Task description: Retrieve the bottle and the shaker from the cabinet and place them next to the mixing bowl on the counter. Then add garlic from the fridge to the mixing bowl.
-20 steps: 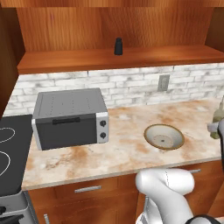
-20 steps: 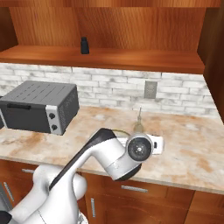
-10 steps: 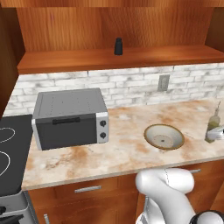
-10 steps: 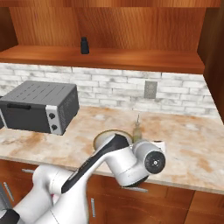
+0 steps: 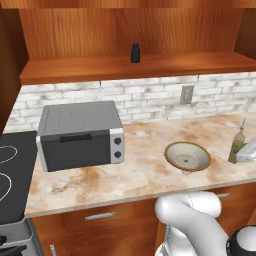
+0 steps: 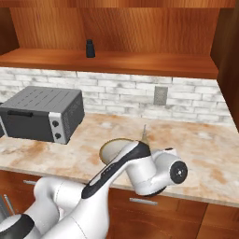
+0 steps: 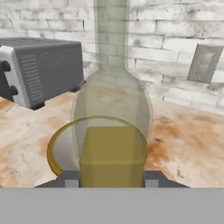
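- Here we list the bottle [image 7: 112,131], olive-green, upright between the gripper [image 7: 112,178] fingers, which we see clenched on its base; it is held above the counter [image 5: 145,172] just right of the mixing bowl [image 5: 187,156].
- We note the shaker [image 5: 135,53], black, alone on the cabinet [image 5: 125,67] shelf.
- We record a grey toaster oven [image 5: 80,134] left of the bowl.
- We log a wall outlet [image 6: 160,95] on the brick backsplash.
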